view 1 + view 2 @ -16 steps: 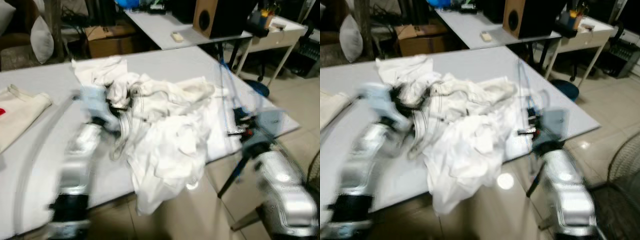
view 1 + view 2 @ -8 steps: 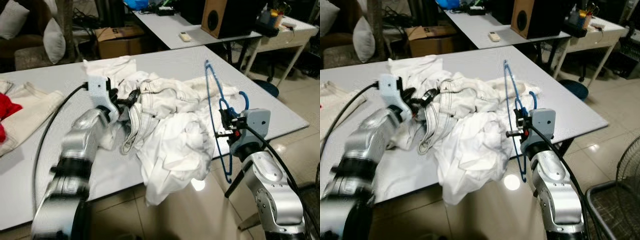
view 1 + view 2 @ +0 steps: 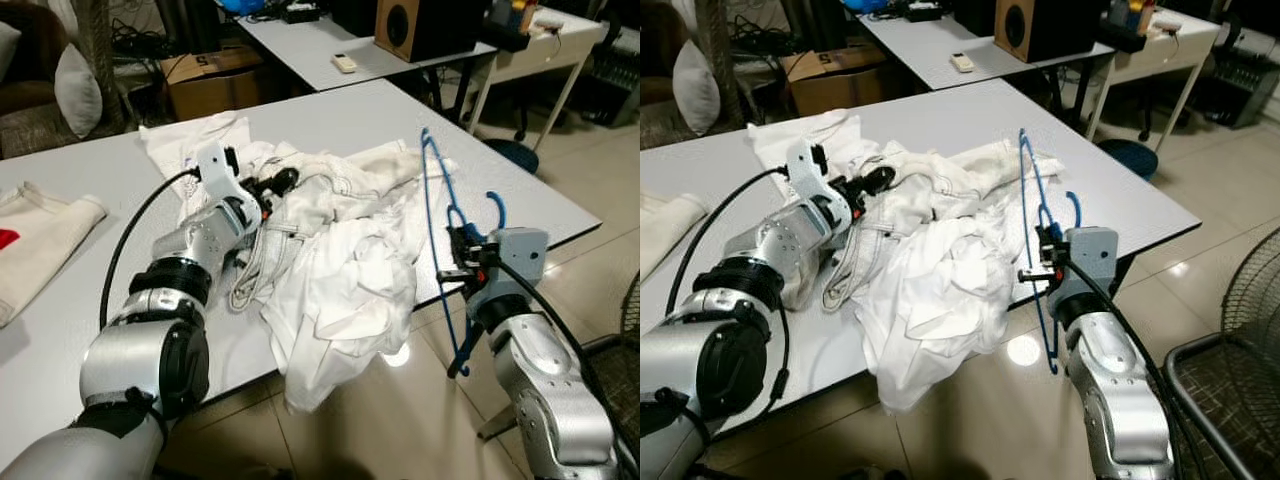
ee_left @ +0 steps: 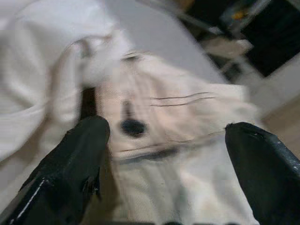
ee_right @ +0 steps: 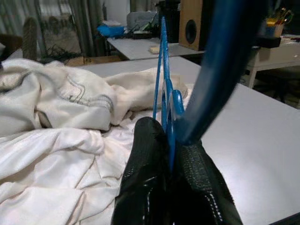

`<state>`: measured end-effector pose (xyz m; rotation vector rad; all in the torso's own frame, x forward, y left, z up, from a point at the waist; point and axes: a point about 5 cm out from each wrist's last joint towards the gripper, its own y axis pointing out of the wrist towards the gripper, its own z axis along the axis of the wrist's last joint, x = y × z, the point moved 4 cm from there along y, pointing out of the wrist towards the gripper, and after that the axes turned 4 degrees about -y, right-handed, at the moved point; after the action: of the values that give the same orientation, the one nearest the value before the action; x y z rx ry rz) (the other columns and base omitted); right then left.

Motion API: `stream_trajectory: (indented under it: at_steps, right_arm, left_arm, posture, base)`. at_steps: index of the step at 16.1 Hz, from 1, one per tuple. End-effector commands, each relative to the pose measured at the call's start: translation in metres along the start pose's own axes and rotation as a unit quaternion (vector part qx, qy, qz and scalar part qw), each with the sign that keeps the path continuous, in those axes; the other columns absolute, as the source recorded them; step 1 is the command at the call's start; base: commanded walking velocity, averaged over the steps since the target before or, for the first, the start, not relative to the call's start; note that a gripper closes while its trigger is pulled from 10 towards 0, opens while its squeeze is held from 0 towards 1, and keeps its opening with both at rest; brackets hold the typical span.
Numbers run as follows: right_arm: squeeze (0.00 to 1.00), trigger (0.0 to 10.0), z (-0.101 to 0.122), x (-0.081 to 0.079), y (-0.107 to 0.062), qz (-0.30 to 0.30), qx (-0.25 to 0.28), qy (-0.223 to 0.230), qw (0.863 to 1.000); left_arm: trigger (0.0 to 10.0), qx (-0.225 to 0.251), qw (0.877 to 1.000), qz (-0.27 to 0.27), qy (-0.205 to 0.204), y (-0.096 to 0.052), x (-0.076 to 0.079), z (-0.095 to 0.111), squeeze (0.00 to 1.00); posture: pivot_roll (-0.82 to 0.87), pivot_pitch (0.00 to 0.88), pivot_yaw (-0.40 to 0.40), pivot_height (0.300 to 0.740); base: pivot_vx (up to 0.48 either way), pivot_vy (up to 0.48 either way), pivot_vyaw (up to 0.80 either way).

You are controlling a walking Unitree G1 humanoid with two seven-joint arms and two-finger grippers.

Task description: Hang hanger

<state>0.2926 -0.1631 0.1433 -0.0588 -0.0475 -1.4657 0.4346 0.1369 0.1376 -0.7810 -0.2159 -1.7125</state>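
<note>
Left end effector [image 3: 262,190] has pushed further onto the clothes [image 3: 330,230] w/ fingers spread, while right end effector [image 3: 458,258], beside the clothes at tabletop [image 3: 60,330] edge, stays pinching the hanger [image 3: 437,215] upright, so hanging hasn't begun.

The right gripper [image 5: 172,154] has its two black fingers [image 5: 149,154] pressed tight together on a blue hanger [image 5: 165,89]. Thin blue bars of the hanger stand up straight above the fingers. A thick blue part, blurry and very near the camera, leans up and away to one side. Behind the fingers, a pile of white clothes [image 5: 65,136] lies rumpled on a grey desk [image 5: 253,140]. One piece has dark stitched lines on it. Far back there is another desk [image 5: 140,49] with a brown speaker box [image 5: 192,29], a small pale thing and some blue stuff on it.
</note>
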Motion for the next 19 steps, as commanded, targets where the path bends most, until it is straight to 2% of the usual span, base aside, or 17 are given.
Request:
stream_trajectory:
  at_steps: [1, 2, 5, 7, 8, 10, 11, 12, 14, 15, 17, 18, 19]
  right_arm:
    - [0.00, 10.0, 0.003, 0.002, -0.004, -0.010, 0.001, -0.004, 1.000]
    - [0.00, 10.0, 0.002, 0.003, -0.007, -0.015, -0.001, -0.003, 1.000]
    - [0.00, 10.0, 0.002, 0.007, -0.008, -0.022, -0.001, -0.007, 1.000]
    - [0.00, 10.0, 0.004, 0.009, -0.007, -0.024, -0.001, -0.009, 1.000]
    - [0.00, 10.0, 0.004, 0.009, -0.007, -0.024, -0.001, -0.009, 1.000]
    - [0.00, 10.0, 0.005, 0.007, -0.005, -0.019, 0.000, -0.012, 1.000]
    - [0.00, 10.0, 0.005, 0.006, -0.005, -0.018, 0.001, -0.011, 1.000]
    - [0.00, 10.0, 0.005, 0.006, -0.005, -0.017, 0.000, -0.011, 1.000]
    - [0.00, 10.0, 0.006, 0.003, -0.004, -0.006, -0.001, -0.012, 1.000]
    - [0.00, 10.0, 0.006, 0.003, -0.003, -0.004, -0.002, -0.012, 1.000]
    - [0.00, 10.0, 0.005, 0.001, -0.002, 0.004, -0.005, -0.013, 1.000]
    - [0.00, 10.0, 0.005, 0.001, -0.001, 0.006, -0.005, -0.013, 1.000]
    - [0.00, 10.0, 0.005, -0.002, 0.001, 0.017, -0.006, -0.016, 1.000]
  left_arm:
    - [10.0, 0.005, 1.000, 0.019, -0.011, 0.000, -0.005, 0.004, 0.00]
    - [10.0, -0.001, 1.000, 0.013, -0.012, 0.000, -0.004, 0.004, 0.00]
    - [10.0, 0.021, 0.998, 0.026, 0.048, -0.002, -0.006, 0.020, 0.00]
    - [10.0, 0.020, 0.999, 0.026, 0.043, -0.003, -0.008, 0.023, 0.00]
    - [10.0, 0.011, 0.999, 0.019, 0.042, -0.003, -0.007, 0.020, 0.00]
    - [10.0, -0.052, 0.997, 0.008, 0.056, -0.001, -0.006, -0.009, 0.00]
    - [10.0, -0.067, 0.996, 0.018, 0.059, -0.001, -0.010, -0.018, 0.00]
    - [10.0, -0.069, 0.996, 0.027, 0.055, -0.002, -0.012, -0.020, 0.00]
    - [10.0, -0.061, 0.997, 0.049, 0.021, -0.003, -0.020, -0.020, 0.00]
    - [10.0, -0.058, 0.997, 0.047, 0.013, -0.003, -0.019, -0.018, 0.00]
    - [10.0, -0.043, 0.998, 0.019, -0.038, -0.002, -0.010, -0.011, 0.00]
    - [10.0, -0.039, 0.998, 0.010, -0.048, -0.001, -0.007, -0.009, 0.00]
    - [0.0, -0.035, 0.998, -0.012, -0.047, 0.000, -0.001, -0.008, 0.00]
  posture:
    - [-0.25, 0.000, 0.111, 0.740]
    - [-0.26, 0.000, 0.113, 0.740]
    - [-0.27, 0.000, 0.120, 0.740]
    - [-0.27, 0.000, 0.118, 0.740]
    - [-0.27, 0.000, 0.118, 0.740]
    - [-0.26, 0.000, 0.113, 0.740]
    - [-0.26, 0.000, 0.110, 0.740]
    - [-0.26, 0.000, 0.109, 0.740]
    - [-0.26, 0.000, 0.098, 0.740]
    - [-0.25, 0.000, 0.088, 0.740]
    - [-0.24, 0.000, 0.063, 0.740]
    - [-0.24, 0.000, 0.063, 0.740]
    - [-0.22, 0.000, 0.042, 0.740]
  base:
    - [0.000, 0.000, 0.00]
    - [0.000, 0.000, 0.00]
    - [0.000, 0.000, 0.00]
    - [0.000, 0.000, 0.00]
    - [0.000, 0.000, 0.00]
    - [0.000, 0.000, 0.00]
    - [0.000, 0.000, 0.00]
    - [0.000, 0.000, 0.00]
    - [0.000, 0.000, 0.00]
    - [0.000, 0.000, 0.00]
    - [0.000, 0.000, 0.00]
    - [0.000, 0.000, 0.00]
    - [0.000, 0.000, 0.00]
